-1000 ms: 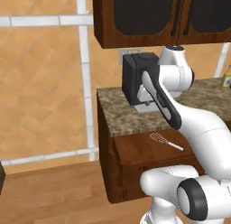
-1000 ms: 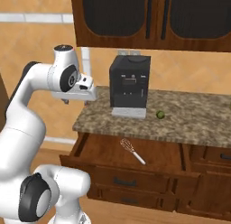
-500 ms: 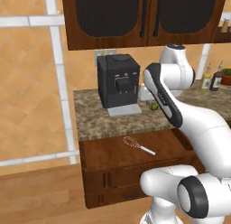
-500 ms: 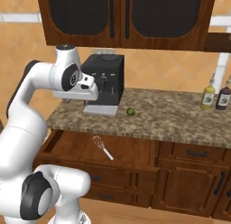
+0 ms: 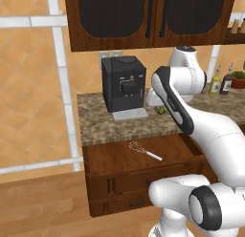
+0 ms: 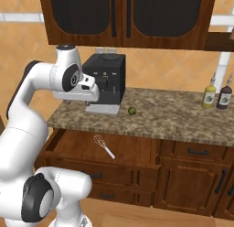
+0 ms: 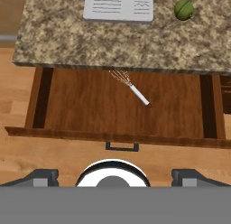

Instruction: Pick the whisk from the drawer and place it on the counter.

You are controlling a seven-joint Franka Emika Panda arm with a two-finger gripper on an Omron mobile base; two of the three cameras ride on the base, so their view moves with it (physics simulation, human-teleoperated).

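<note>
The whisk (image 7: 131,88) lies flat in the open drawer (image 7: 90,110), wire head toward the counter (image 7: 90,42) and pale handle pointing outward. It also shows in the two base views: whisk (image 5: 144,151) in the drawer (image 5: 110,157), and whisk (image 6: 103,146) in the drawer (image 6: 73,143). My gripper (image 6: 77,101) hangs high above the counter's front edge, facing down over the drawer. The gripper (image 7: 116,175) is open wide, nothing between its fingers and well clear of the whisk.
A black coffee machine (image 6: 107,86) stands on the counter (image 6: 173,118) just behind my hand, its grey tray (image 7: 119,8) in front. A small green fruit (image 6: 132,110) lies right of it. Two bottles (image 6: 209,95) stand far right. Dark cabinets hang overhead.
The whole scene has slid left in both base views, so the base has driven right. The whisk lies as before in the drawer. The gripper stays open.
</note>
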